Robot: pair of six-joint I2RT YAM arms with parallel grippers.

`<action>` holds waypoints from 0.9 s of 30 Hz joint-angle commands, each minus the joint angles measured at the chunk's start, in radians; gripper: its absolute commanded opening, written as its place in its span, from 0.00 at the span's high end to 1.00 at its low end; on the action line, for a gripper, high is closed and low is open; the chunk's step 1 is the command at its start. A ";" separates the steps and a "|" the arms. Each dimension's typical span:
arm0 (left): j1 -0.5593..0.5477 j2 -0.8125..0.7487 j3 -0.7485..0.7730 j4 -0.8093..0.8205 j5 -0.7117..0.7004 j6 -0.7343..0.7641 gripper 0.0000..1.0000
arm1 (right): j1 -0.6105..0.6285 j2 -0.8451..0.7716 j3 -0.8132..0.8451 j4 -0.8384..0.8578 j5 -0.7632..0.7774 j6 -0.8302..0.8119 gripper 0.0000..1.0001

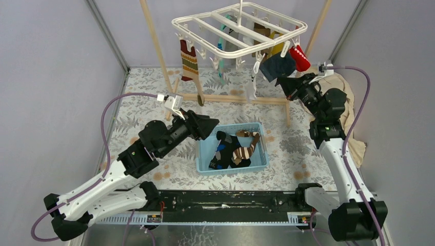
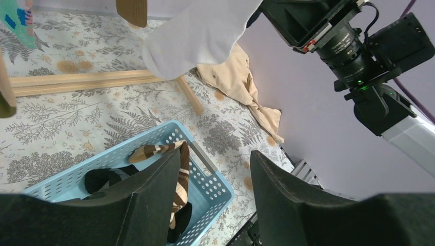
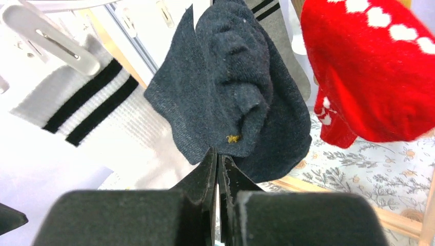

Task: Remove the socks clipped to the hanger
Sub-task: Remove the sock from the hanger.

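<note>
- Floral table (image 1: 154, 92), white hanger (image 1: 236, 31) above.
- Right gripper (image 3: 218, 156) has its jaws clamped on the clipped navy sock's (image 3: 231, 87) lower edge.
- Left gripper (image 2: 215, 156), jaws apart, empty, above the blue basket (image 2: 205, 185).

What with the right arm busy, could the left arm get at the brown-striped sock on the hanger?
Probably yes: the left gripper hangs open and empty by the basket, with nothing between it and the brown-striped sock above.
</note>
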 commanded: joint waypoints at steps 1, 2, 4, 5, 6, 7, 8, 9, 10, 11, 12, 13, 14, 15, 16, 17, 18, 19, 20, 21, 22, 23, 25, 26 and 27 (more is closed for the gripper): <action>-0.012 -0.016 0.032 -0.020 0.030 -0.019 0.41 | 0.003 -0.064 0.054 -0.115 0.027 -0.056 0.98; -0.017 -0.016 0.032 -0.021 0.030 -0.021 0.41 | 0.006 -0.072 0.057 -0.128 0.023 -0.056 0.98; -0.020 -0.017 0.033 -0.021 0.034 -0.025 0.41 | 0.013 -0.084 0.064 -0.155 0.016 -0.053 0.99; -0.022 -0.015 0.034 -0.021 0.035 -0.027 0.41 | 0.020 -0.089 0.067 -0.168 0.015 -0.052 0.99; -0.024 -0.014 0.037 -0.020 0.036 -0.029 0.41 | 0.028 -0.094 0.071 -0.180 0.017 -0.055 0.99; -0.026 -0.011 0.041 -0.020 0.037 -0.030 0.41 | 0.038 -0.096 0.078 -0.196 0.018 -0.059 1.00; -0.029 -0.007 0.044 -0.019 0.039 -0.032 0.41 | 0.052 -0.096 0.087 -0.213 0.025 -0.066 1.00; -0.031 -0.003 0.049 -0.020 0.041 -0.035 0.40 | 0.071 -0.098 0.096 -0.231 0.037 -0.080 1.00; -0.035 0.001 0.055 -0.020 0.043 -0.038 0.41 | 0.097 -0.097 0.108 -0.255 0.057 -0.095 1.00; -0.039 0.006 0.062 -0.018 0.043 -0.041 0.41 | 0.125 -0.094 0.122 -0.278 0.083 -0.116 1.00; -0.044 0.012 0.069 -0.018 0.044 -0.043 0.41 | 0.158 -0.090 0.139 -0.304 0.111 -0.137 1.00; -0.049 0.017 0.077 -0.018 0.042 -0.046 0.40 | 0.190 -0.084 0.158 -0.326 0.136 -0.154 1.00; -0.056 0.021 0.085 -0.018 0.037 -0.047 0.41 | 0.220 -0.076 0.174 -0.346 0.160 -0.168 1.00; -0.065 0.026 0.092 -0.017 0.032 -0.045 0.40 | 0.250 -0.069 0.191 -0.363 0.185 -0.179 1.00; -0.074 0.029 0.100 -0.017 0.022 -0.044 0.40 | 0.276 -0.061 0.206 -0.376 0.207 -0.190 1.00; -0.083 0.030 0.107 -0.018 0.014 -0.044 0.41 | 0.301 -0.052 0.225 -0.389 0.221 -0.196 1.00; -0.094 0.032 0.114 -0.018 0.005 -0.044 0.41 | 0.321 -0.041 0.242 -0.402 0.233 -0.199 1.00; -0.101 0.032 0.120 -0.017 -0.001 -0.044 0.40 | 0.346 -0.025 0.263 -0.415 0.244 -0.203 1.00; -0.109 0.032 0.126 -0.020 -0.005 -0.044 0.41 | 0.362 -0.018 0.276 -0.422 0.256 -0.208 1.00; -0.114 0.032 0.132 -0.020 -0.006 -0.046 0.41 | 0.386 -0.004 0.294 -0.431 0.275 -0.216 1.00; -0.117 0.032 0.135 -0.020 -0.008 -0.048 0.41 | 0.413 0.013 0.313 -0.449 0.296 -0.226 1.00; -0.121 0.031 0.138 -0.021 -0.011 -0.049 0.40 | 0.448 0.028 0.338 -0.475 0.324 -0.235 1.00; -0.127 0.031 0.144 -0.027 -0.017 -0.051 0.40 | 0.498 0.062 0.382 -0.501 0.358 -0.252 1.00; -0.129 0.029 0.146 -0.030 -0.019 -0.051 0.40 | 0.523 0.085 0.408 -0.515 0.380 -0.266 1.00; -0.130 0.027 0.145 -0.034 -0.023 -0.051 0.41 | 0.548 0.109 0.434 -0.531 0.401 -0.279 1.00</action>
